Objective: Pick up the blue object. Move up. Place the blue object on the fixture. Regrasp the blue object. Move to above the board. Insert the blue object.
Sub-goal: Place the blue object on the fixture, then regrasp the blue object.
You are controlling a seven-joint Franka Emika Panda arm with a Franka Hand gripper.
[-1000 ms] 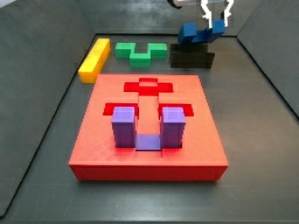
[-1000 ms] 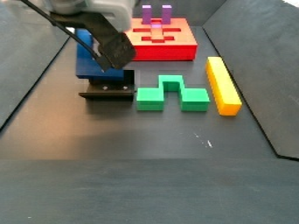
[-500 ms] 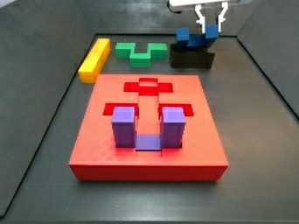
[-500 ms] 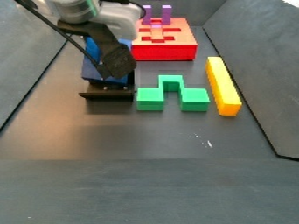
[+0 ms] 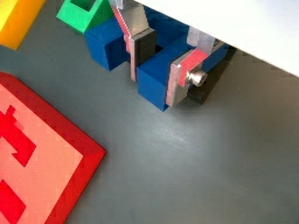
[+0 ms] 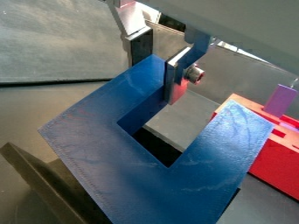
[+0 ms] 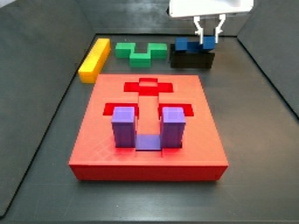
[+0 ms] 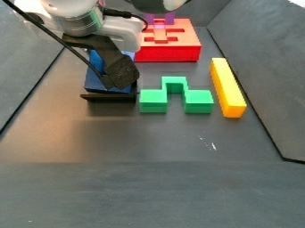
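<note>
Gripper (image 7: 205, 36) upper right, fingers apparently pinching one prong of blue object (image 7: 191, 45) seated on fixture (image 7: 191, 59).

Robot lab test cell, dark walled floor (image 8: 143, 151), gripper (image 7: 207, 35) over fixture (image 7: 193, 59)

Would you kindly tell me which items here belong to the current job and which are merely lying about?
Job items:
blue object, sitting on the fixture
claw, around one blue prong
red board

Lying about:
green block
yellow bar
purple U-block, seated in the board
</note>
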